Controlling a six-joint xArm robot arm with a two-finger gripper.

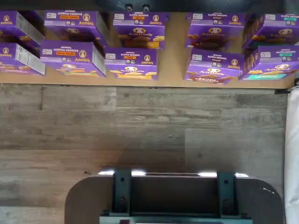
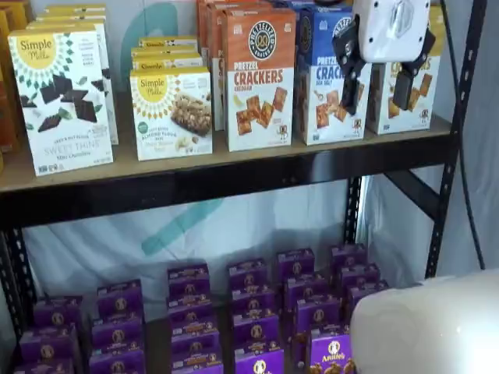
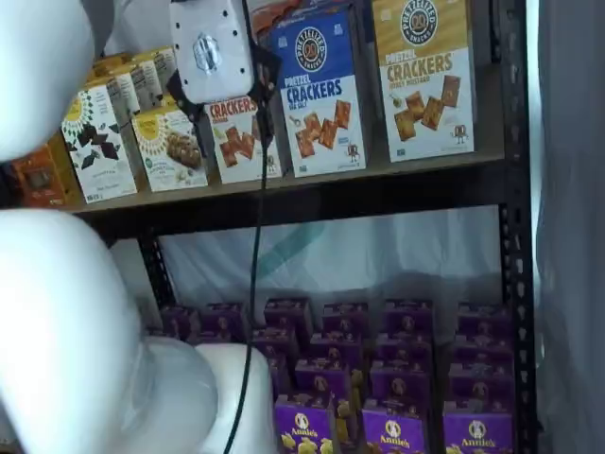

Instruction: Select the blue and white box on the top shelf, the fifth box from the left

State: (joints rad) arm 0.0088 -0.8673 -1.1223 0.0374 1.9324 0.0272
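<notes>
The white-bodied gripper with black fingers (image 2: 380, 84) hangs spread, seemingly just before the tall blue and white cardboard box (image 3: 319, 95) near the brown top shelf's (image 2: 234, 160) right end.

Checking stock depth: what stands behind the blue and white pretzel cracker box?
In a shelf view, another blue carton top shows directly behind the blue and white box. How many more follow is hidden.

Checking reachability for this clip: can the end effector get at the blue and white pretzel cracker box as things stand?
Probably yes. The end effector hangs open before the top shelf, and the blue and white box stands at the front edge, its face unblocked in a shelf view; neighbouring cartons stand close on both sides.
</notes>
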